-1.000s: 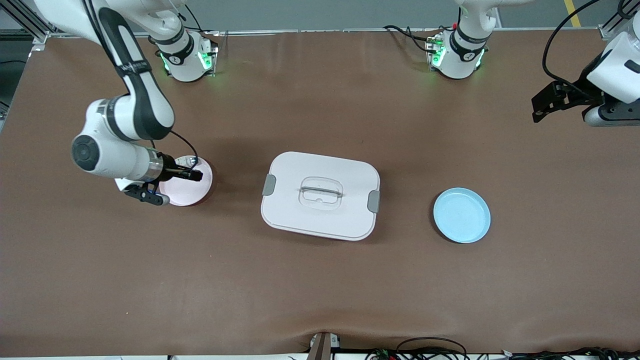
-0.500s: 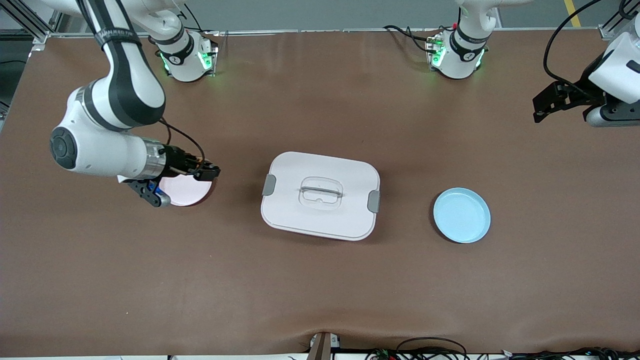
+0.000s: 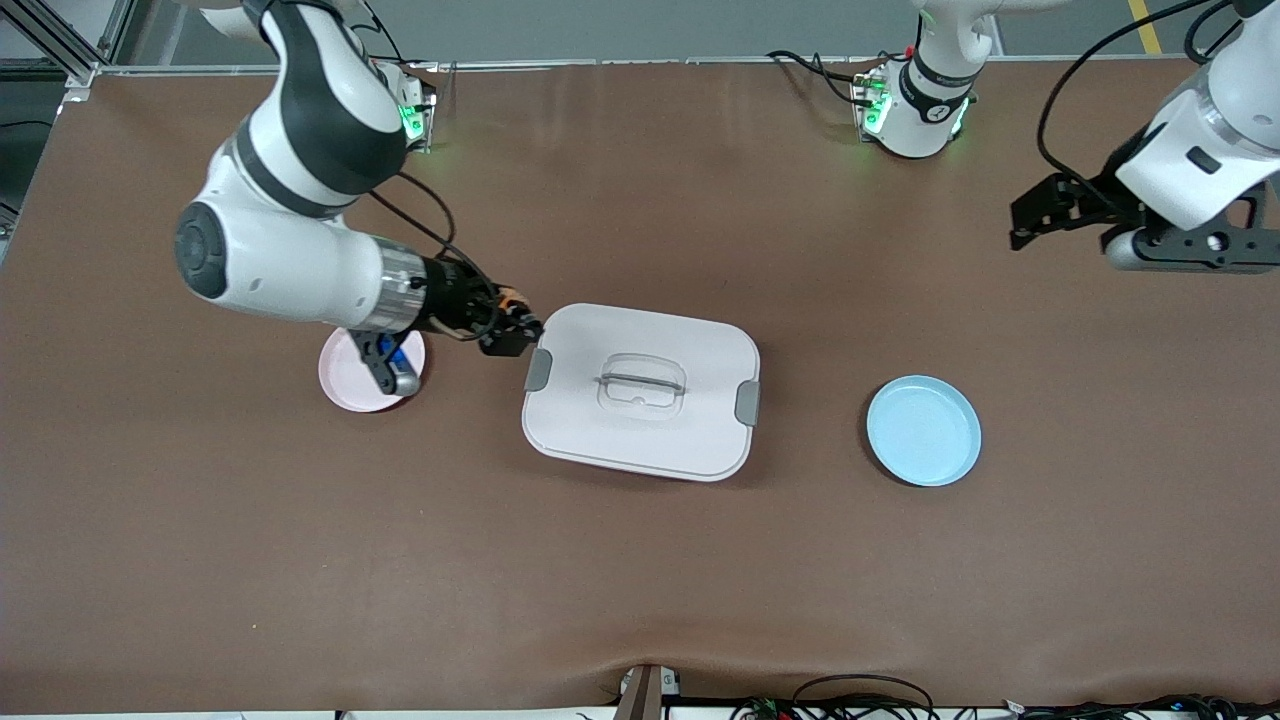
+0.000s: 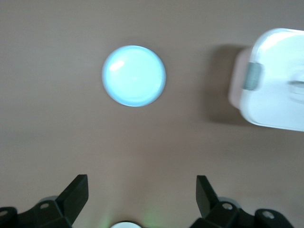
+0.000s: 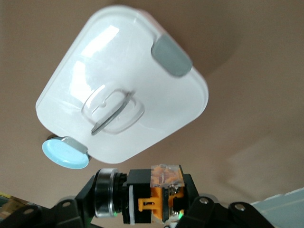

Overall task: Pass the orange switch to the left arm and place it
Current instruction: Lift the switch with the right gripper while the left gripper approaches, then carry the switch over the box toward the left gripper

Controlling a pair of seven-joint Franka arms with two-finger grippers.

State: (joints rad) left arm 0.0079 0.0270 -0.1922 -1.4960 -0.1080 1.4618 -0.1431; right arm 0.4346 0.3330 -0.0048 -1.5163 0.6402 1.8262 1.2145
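Observation:
The orange switch (image 5: 154, 192), a small black and orange part with a silver ring at one end, is clamped between the jaws of my right gripper (image 3: 508, 335). That gripper hangs in the air just beside the box's edge toward the right arm's end. The box (image 3: 640, 390) is white with grey side latches and a clear lid handle, and stands mid-table; the right wrist view shows the box (image 5: 123, 95) below the switch. My left gripper (image 3: 1040, 215) is open and empty, up over the table at the left arm's end. In the left wrist view its fingers (image 4: 76, 192) stand wide apart.
A pink plate (image 3: 345, 385) lies under the right arm's wrist, toward the right arm's end. A blue plate (image 3: 923, 430) lies between the box and the left arm's end; the blue plate (image 4: 134, 76) also shows in the left wrist view.
My right gripper has risen off the pink plate with the switch and travelled toward the box. The left arm has shifted a little toward the table's middle, still open.

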